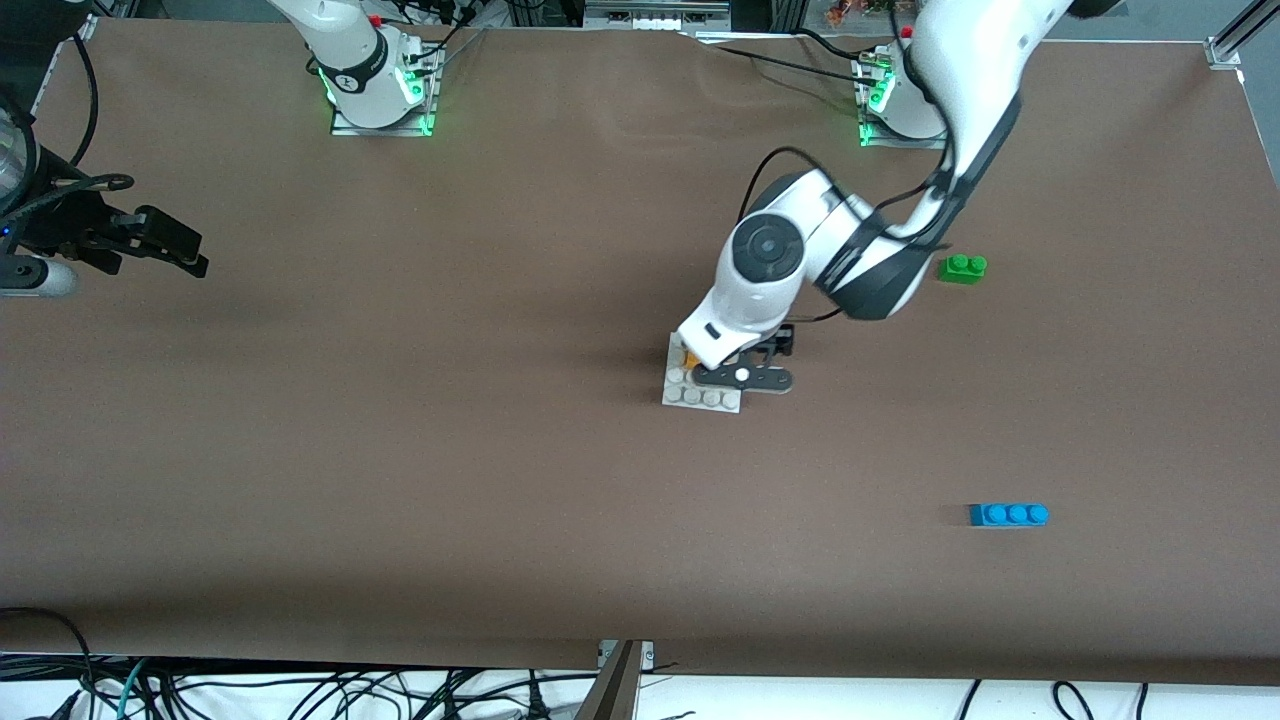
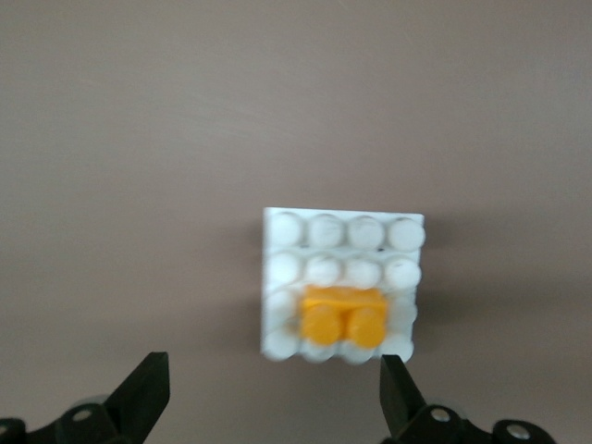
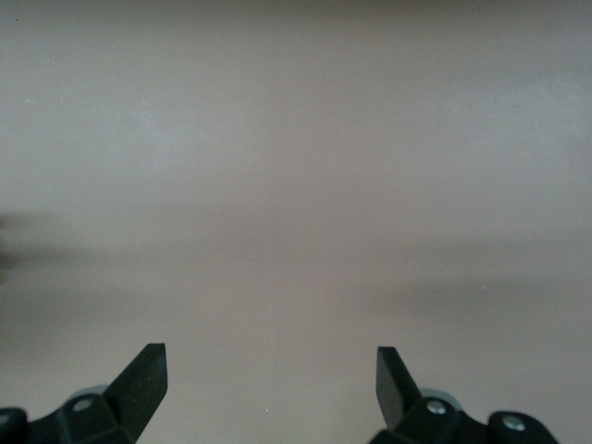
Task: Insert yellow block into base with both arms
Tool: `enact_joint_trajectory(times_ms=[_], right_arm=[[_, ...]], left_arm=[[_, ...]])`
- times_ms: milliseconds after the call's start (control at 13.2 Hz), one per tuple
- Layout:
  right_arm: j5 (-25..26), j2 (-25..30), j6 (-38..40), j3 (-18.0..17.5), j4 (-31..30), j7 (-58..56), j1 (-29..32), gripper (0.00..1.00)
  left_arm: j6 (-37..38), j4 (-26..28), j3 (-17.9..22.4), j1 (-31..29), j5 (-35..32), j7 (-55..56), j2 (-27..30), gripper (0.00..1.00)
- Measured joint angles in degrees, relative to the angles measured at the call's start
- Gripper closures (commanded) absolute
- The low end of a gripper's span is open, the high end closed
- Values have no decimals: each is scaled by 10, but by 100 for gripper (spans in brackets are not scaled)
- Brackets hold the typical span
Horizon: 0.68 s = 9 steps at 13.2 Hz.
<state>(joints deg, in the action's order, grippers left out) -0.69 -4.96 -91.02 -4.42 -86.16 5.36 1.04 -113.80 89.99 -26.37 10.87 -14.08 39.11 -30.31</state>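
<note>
Hovering over the base (image 2: 342, 287) at the front view's centre, the left gripper (image 2: 273, 398) has its fingers (image 2: 143, 393) spread wide, touching nothing. The yellow block (image 2: 342, 314) sits seated on the base's studs. At that view's left edge, the right gripper (image 3: 271, 388) waits, fingers equally spread, holding nothing.
</note>
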Motion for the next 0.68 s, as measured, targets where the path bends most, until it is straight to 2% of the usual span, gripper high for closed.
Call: enact_joint_trajectory(times_ms=[152, 304, 456, 684], right_arm=[[0, 0, 0, 0, 0, 0, 0, 0], [0, 0, 0, 0, 0, 0, 0, 0], [0, 0, 0, 0, 0, 0, 0, 0], [0, 0, 0, 0, 0, 0, 0, 0]], left_arm=[[65, -9, 0, -33, 6, -5, 57, 0], [153, -42, 1, -69, 10, -50, 91, 0], [220, -93, 4, -116, 44, -108, 103, 0], [252, -132, 10, -215, 89, -221, 116, 0]])
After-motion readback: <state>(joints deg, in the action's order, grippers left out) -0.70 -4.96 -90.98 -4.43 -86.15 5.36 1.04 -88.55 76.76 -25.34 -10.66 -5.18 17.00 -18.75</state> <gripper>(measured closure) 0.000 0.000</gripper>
